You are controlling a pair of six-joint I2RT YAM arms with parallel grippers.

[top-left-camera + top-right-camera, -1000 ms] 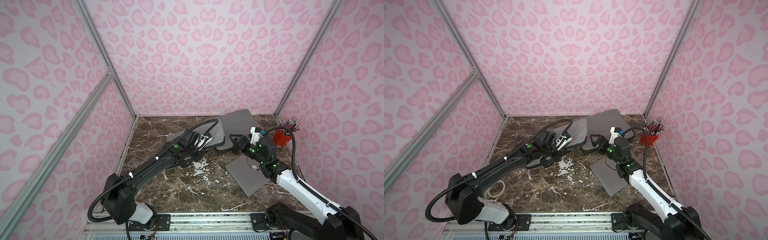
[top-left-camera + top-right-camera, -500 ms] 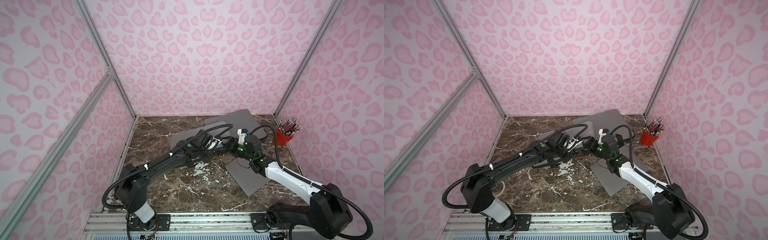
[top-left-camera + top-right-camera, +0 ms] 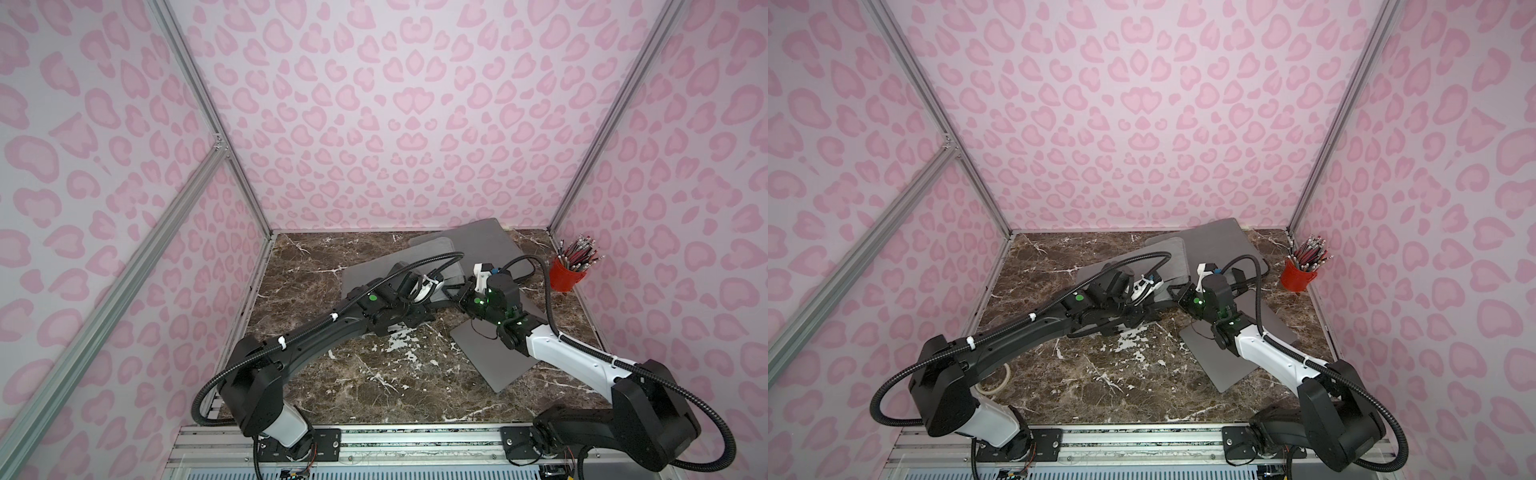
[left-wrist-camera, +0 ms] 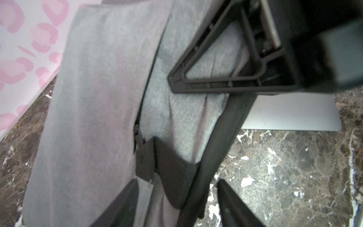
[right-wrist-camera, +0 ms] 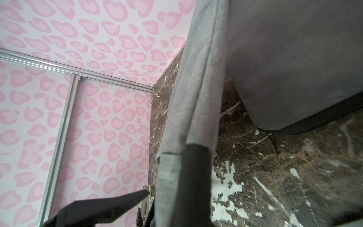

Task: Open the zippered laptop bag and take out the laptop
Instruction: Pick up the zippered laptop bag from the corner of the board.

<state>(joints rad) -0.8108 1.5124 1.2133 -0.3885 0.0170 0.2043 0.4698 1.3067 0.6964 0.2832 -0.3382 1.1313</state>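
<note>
The grey laptop bag lies at centre rear of the marble table. The laptop lies flat on the table, outside the bag, beneath the right arm. Left gripper: fingers spread, with the bag's black strap between them. Right gripper: fingers pinch the bag's grey fabric edge.

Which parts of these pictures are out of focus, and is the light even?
In both top views, even light, the marble table sharp; in the left wrist view, the grey bag near the lens is soft; in the right wrist view, its fabric blurs too.
</note>
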